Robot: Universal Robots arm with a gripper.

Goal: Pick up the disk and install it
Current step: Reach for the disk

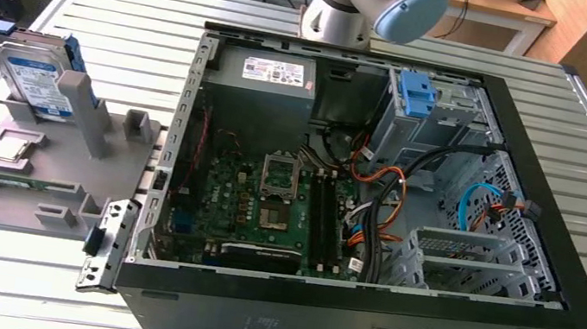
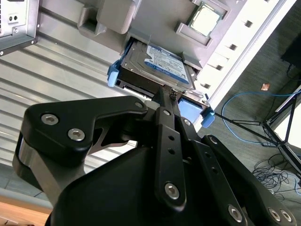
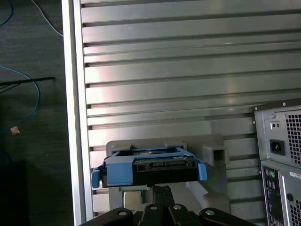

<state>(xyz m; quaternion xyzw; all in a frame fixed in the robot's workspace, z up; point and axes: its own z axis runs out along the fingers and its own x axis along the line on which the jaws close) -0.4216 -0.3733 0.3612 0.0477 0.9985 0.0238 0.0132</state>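
Note:
The disk (image 1: 37, 78) is a silver drive with a white-and-blue label and a blue bracket. It stands on edge in a slot of the grey holder (image 1: 59, 173) at the exterior view's left. In both wrist views the disk (image 2: 157, 63) (image 3: 148, 167) lies just beyond my gripper's black fingers. The gripper (image 2: 171, 94) (image 3: 161, 189) is shut, its tips pressed together with nothing between them, and it hangs apart from the disk's bracket.
The open computer case (image 1: 559, 257) lies on the slatted metal table, with a blue clip (image 1: 413, 91) at its drive bay. A square processor chip (image 1: 14, 147) rests on the grey holder. The arm's base (image 1: 339, 14) stands behind the case. Cables lie on the floor (image 2: 263, 141).

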